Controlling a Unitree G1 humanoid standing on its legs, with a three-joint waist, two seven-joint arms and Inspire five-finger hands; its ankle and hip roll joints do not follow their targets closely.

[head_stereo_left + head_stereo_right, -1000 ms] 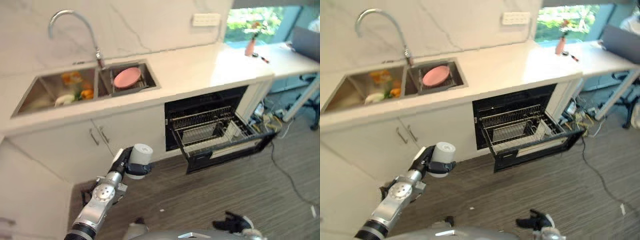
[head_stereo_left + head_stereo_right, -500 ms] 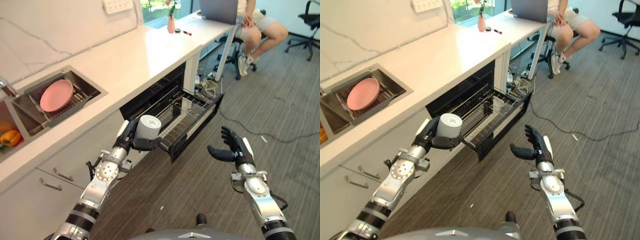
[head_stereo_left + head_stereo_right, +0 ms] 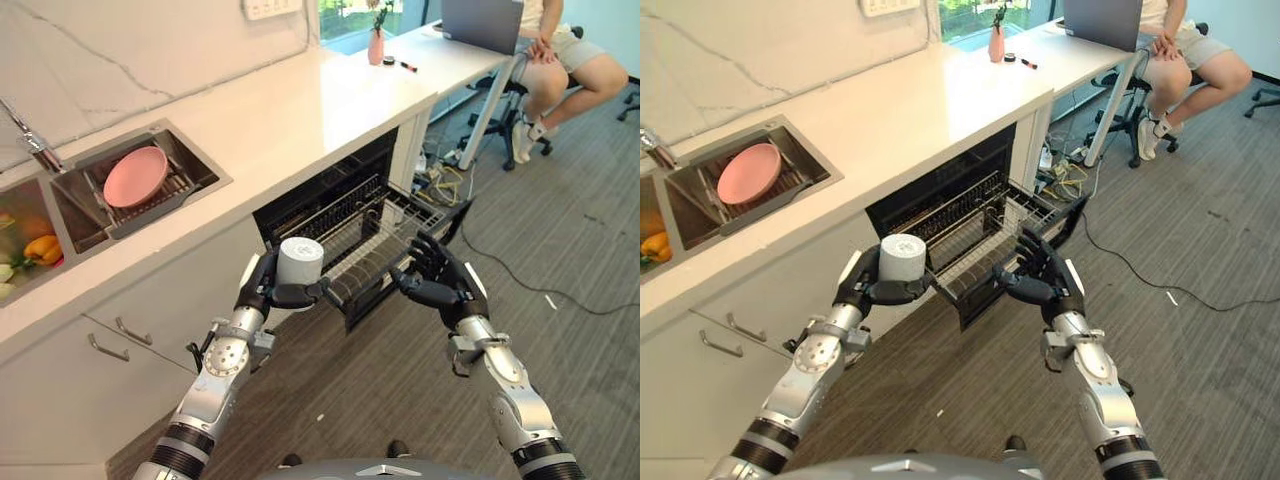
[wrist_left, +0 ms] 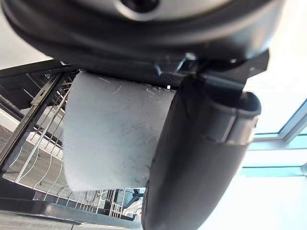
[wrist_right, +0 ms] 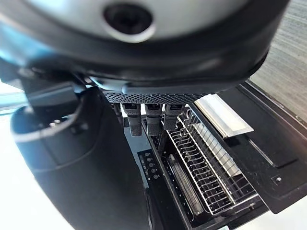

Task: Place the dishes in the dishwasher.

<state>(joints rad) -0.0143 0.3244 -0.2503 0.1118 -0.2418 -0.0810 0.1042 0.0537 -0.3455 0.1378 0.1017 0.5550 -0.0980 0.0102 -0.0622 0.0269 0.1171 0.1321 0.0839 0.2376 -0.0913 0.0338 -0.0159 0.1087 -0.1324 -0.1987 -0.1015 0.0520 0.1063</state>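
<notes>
Grey scuffed cup (image 4: 112,139), left hand (image 3: 262,290) gripping

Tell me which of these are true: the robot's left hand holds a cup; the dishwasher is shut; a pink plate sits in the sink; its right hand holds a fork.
1. The left hand holds a cup. True.
2. The dishwasher is shut. False: it is open, its rack pulled out.
3. A pink plate sits in the sink. True.
4. The right hand holds a fork. False: it is open and holds nothing.
</notes>
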